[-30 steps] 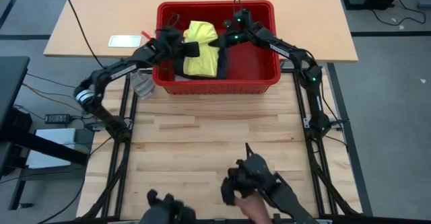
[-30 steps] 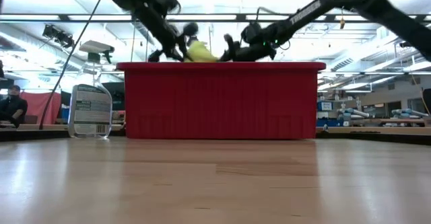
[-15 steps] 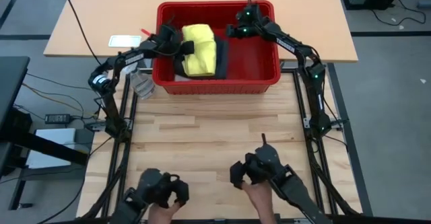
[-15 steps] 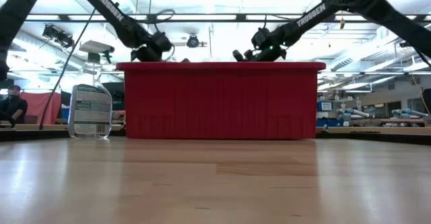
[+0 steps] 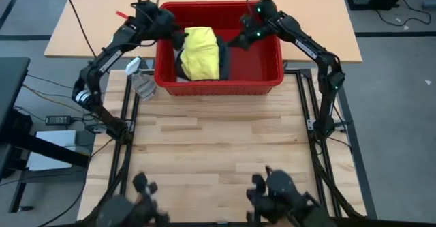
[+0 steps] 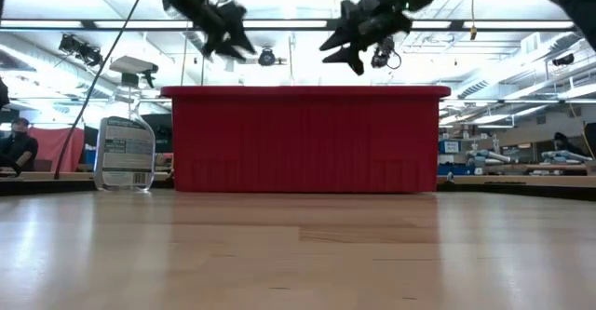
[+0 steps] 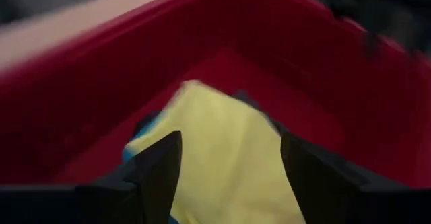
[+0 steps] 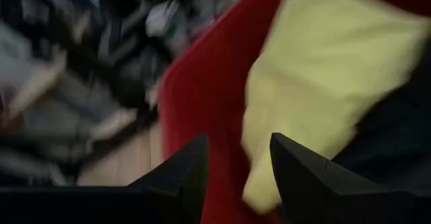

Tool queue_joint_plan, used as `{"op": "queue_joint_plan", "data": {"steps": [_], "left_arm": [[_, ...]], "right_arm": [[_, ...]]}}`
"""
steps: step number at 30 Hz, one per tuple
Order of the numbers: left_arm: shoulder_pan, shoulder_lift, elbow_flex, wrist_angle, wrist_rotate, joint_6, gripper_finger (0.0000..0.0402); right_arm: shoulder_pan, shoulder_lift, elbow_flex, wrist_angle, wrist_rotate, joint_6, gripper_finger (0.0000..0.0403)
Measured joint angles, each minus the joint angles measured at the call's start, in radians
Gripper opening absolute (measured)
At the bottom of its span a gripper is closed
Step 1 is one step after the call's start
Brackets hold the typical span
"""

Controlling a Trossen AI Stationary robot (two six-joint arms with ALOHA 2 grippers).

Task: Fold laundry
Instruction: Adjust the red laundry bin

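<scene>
A folded yellow shirt (image 5: 199, 51) lies on top of dark cloth (image 5: 225, 60) in the left half of the red basket (image 5: 267, 84). A strip of bright blue cloth (image 7: 132, 148) shows under the shirt's edge. My left gripper (image 5: 172, 33) hangs open above the basket's far left corner, fingers apart with the shirt (image 7: 222, 150) beyond them. My right gripper (image 5: 240, 41) hangs open above the basket's middle, right of the shirt (image 8: 323, 69). In the low view both grippers, left (image 6: 229, 42) and right (image 6: 341, 55), are above the rim and hold nothing.
A clear spray bottle (image 5: 142, 84) stands just left of the basket (image 6: 307, 142). A tan tabletop (image 5: 306, 22) lies behind the basket, bare wood (image 5: 218, 138) in front. Two dark hand-held devices (image 5: 283, 200) show at the near edge. A person (image 6: 14, 147) sits far off.
Both grippers have let go of the yellow shirt, which they held raised at the basket's rim between them. The shirt has dropped onto the pile in the basket. Both grippers have risen above the rim; the left has moved toward the far left corner.
</scene>
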Motion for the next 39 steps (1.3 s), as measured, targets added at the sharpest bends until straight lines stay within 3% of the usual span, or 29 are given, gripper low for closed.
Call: {"op": "queue_joint_plan", "data": {"steps": [3, 6, 11, 14, 16, 21, 26, 30, 33, 39], "left_arm": [[-0.059, -0.056, 0.049, -0.131, 0.019, 0.259, 0.0241], [-0.124, -0.099, 0.074, -0.260, 0.021, 0.423, 0.0218], [-0.265, -0.116, 0.078, -0.483, 0.018, 0.471, 0.0176], [-0.364, -0.115, 0.077, -0.630, 0.005, 0.459, 0.0148], [-0.441, -0.114, 0.057, -0.670, -0.035, 0.430, 0.0124], [-0.571, -0.113, -0.070, -0.640, -0.078, 0.309, 0.0061], [-0.595, -0.112, -0.268, -0.476, -0.192, 0.137, 0.0010], [-0.581, -0.112, -0.370, -0.318, -0.243, 0.082, 0.0006], [-0.549, -0.112, -0.407, -0.225, -0.248, 0.086, 0.0006], [-0.427, -0.118, -0.411, -0.092, -0.390, 0.135, 0.0003]], "right_arm": [[0.048, -0.042, 0.000, -0.172, 0.048, -0.182, 0.0159], [0.103, -0.078, 0.000, -0.315, 0.169, -0.339, 0.0151], [0.204, -0.129, 0.000, -0.500, 0.361, -0.482, 0.0128], [0.262, -0.152, 0.000, -0.571, 0.374, -0.504, 0.0102], [0.293, -0.167, -0.016, -0.580, 0.329, -0.499, 0.0077], [0.368, -0.176, -0.120, -0.615, 0.303, -0.501, 0.0009], [0.442, -0.174, -0.269, -0.601, 0.522, -0.456, 0.0011], [0.462, -0.174, -0.342, -0.523, 0.711, -0.386, 0.0007], [0.437, -0.174, -0.355, -0.460, 0.792, -0.345, 0.0006], [0.332, -0.176, -0.340, -0.357, 0.805, -0.298, 0.0003]]}}
